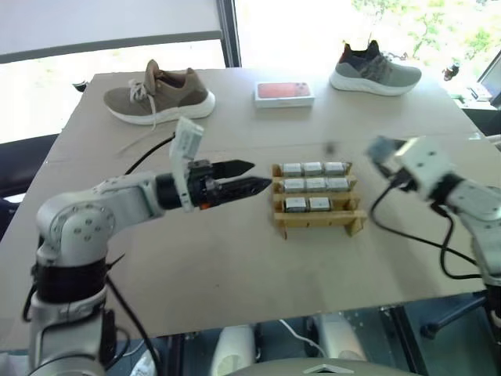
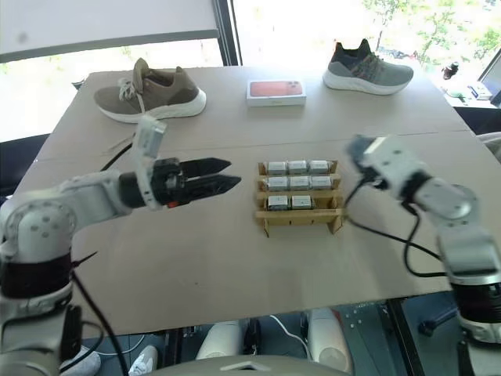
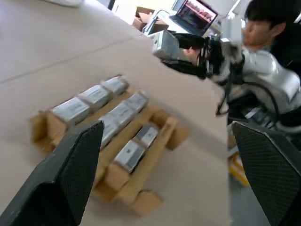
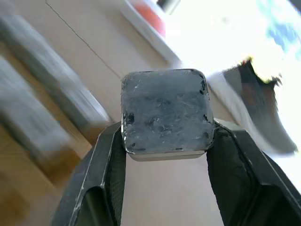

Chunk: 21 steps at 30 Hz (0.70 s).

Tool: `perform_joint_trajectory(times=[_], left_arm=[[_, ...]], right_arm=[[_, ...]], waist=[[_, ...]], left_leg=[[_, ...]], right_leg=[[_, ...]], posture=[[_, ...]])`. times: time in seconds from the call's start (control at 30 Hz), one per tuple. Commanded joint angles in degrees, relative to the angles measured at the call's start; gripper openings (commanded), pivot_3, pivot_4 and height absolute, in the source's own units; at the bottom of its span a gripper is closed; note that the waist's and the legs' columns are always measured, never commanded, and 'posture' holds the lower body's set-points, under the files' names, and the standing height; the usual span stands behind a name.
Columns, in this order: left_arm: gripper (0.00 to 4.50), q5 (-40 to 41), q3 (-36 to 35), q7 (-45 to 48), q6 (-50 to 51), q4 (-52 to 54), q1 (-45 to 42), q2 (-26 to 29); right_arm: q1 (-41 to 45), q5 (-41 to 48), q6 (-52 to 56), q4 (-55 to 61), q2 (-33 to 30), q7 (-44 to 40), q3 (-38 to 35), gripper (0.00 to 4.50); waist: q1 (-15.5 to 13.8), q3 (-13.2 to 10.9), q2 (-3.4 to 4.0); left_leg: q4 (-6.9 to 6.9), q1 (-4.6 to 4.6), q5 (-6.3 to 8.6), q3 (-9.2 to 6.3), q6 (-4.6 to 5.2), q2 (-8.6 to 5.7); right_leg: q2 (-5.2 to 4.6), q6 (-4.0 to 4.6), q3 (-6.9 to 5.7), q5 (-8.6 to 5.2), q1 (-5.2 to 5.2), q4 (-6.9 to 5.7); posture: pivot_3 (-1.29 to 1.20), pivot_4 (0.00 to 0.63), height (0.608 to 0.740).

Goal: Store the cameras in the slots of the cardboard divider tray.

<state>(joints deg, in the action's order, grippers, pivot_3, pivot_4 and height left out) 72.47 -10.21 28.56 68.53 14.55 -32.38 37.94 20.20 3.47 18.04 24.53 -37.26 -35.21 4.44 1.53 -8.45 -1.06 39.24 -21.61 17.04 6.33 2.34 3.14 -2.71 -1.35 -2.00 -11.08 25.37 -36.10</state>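
The cardboard divider tray [image 1: 319, 222] lies mid-table with several silver-grey cameras [image 1: 312, 169] in its slots; the front right slot [image 1: 342, 205] is empty. My left gripper [image 1: 255, 177] hovers just left of the tray, pointing level at it, its fingers [image 3: 66, 179] open and empty. To the right of the tray and above the table, my right gripper [image 4: 165, 137] is shut on one camera [image 4: 164, 110]. That held camera [image 3: 164, 44] also shows beyond the tray [image 3: 141, 188] in the left wrist view.
A tan shoe [image 1: 159, 97] lies at the back left and a grey shoe [image 1: 374, 72] at the back right. Between them sits a flat box with a red top [image 1: 283, 93]. A person [image 3: 263, 26] sits beyond the table's right side.
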Motion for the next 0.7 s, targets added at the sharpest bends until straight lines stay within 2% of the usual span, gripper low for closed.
perform_joint_trajectory(times=[0.03,0.17,0.33,0.37,0.4,0.47,0.5,0.57,0.63,0.67,0.7], left_arm=[[4.50,5.20,0.55,-7.26,3.24,-4.51,-4.82,-4.66],[4.50,5.73,0.95,-9.44,5.11,-7.45,-7.98,-6.71],[4.50,5.70,0.13,-9.84,5.66,-8.78,-8.97,-6.95],[3.99,5.95,-0.15,-10.05,5.73,-9.18,-9.08,-7.13],[3.70,6.29,-0.35,-10.12,5.97,-9.54,-9.19,-7.24],[2.72,6.38,-0.30,-9.27,6.47,-9.64,-9.41,-6.99],[2.43,6.28,-0.19,-9.11,6.54,-9.64,-9.50,-6.92],[1.42,6.34,-0.01,-8.81,6.75,-9.67,-9.59,-6.78],[0.86,6.15,0.12,-8.38,6.76,-9.65,-9.66,-6.79],[0.87,6.18,0.05,-8.34,6.65,-9.76,-9.84,-6.98],[0.87,6.22,0.05,-8.29,6.65,-9.90,-10.15,-7.14]], right_arm=[[5.85,-1.76,-0.83,5.36,3.19,-1.86,7.46,1.89],[9.15,-3.22,-1.98,4.90,6.22,-2.91,12.06,1.89],[9.65,-3.62,-2.95,4.31,7.67,-3.81,13.18,1.89],[9.68,-3.72,-2.95,4.29,7.88,-3.88,13.24,1.89],[9.67,-3.76,-2.84,4.29,8.07,-3.95,13.22,1.89],[9.54,-3.88,-2.77,4.22,8.45,-4.06,13.02,1.89],[9.44,-3.94,-2.84,4.12,8.54,-4.17,12.86,1.89],[9.34,-4.15,-3.10,3.90,8.64,-4.33,12.61,1.89],[9.30,-2.65,-2.10,3.86,8.77,-5.31,12.25,1.89],[9.32,-1.40,-1.40,3.98,8.81,-5.96,11.83,2.39],[9.30,-0.38,-0.84,4.07,9.06,-5.93,11.00,3.09]], waist=[[-0.50,-0.02,-0.04],[-1.23,0.00,-0.08],[-1.29,0.00,-0.08],[-1.29,0.00,-0.08],[-1.26,0.00,-0.08],[-1.24,0.00,-0.08],[-1.21,0.00,-0.08],[-1.15,0.00,-0.08],[-1.01,0.00,-0.08],[-1.01,0.00,-0.08],[-1.03,0.00,-0.08]], left_leg=[[0.03,-0.01,-0.03,-0.08,-0.04,-0.03],[0.10,-0.14,-0.03,-0.19,-0.05,-0.10],[0.06,-0.32,-0.02,-0.26,-0.04,-0.26],[0.04,-0.32,-0.02,-0.28,-0.04,-0.29],[0.05,-0.31,-0.03,-0.31,-0.04,-0.30],[0.05,-0.29,-0.03,-0.33,-0.05,-0.30],[0.07,-0.27,-0.03,-0.35,-0.05,-0.30],[0.09,-0.24,-0.04,-0.36,-0.05,-0.30],[0.10,-0.19,-0.04,-0.37,-0.05,-0.30],[0.10,-0.19,-0.04,-0.37,-0.05,-0.30],[0.10,-0.20,-0.04,-0.38,-0.05,-0.30]], right_leg=[[-0.01,0.12,-0.07,0.07,-0.01,-0.05],[-0.06,0.18,-0.21,0.09,-0.01,0.00],[-0.22,0.18,-0.33,0.09,0.00,0.21],[-0.25,0.17,-0.36,0.09,0.00,0.20],[-0.25,0.17,-0.39,0.09,0.00,0.19],[-0.25,0.17,-0.41,0.09,-0.01,0.13],[-0.25,0.17,-0.42,0.09,-0.02,0.10],[-0.25,0.17,-0.42,0.09,-0.06,0.09],[-0.25,0.17,-0.42,0.09,-0.11,0.09],[-0.25,0.17,-0.42,0.09,-0.11,0.09],[-0.25,0.17,-0.42,0.09,-0.11,0.10]], posture=[[0.00,0.150,0.740],[0.00,0.150,0.740],[0.00,0.150,0.740],[0.00,0.150,0.740],[0.00,0.150,0.740],[0.00,0.150,0.740],[0.00,0.150,0.740],[0.00,0.150,0.740],[0.00,0.150,0.740],[0.00,0.150,0.740],[0.00,0.150,0.740]])
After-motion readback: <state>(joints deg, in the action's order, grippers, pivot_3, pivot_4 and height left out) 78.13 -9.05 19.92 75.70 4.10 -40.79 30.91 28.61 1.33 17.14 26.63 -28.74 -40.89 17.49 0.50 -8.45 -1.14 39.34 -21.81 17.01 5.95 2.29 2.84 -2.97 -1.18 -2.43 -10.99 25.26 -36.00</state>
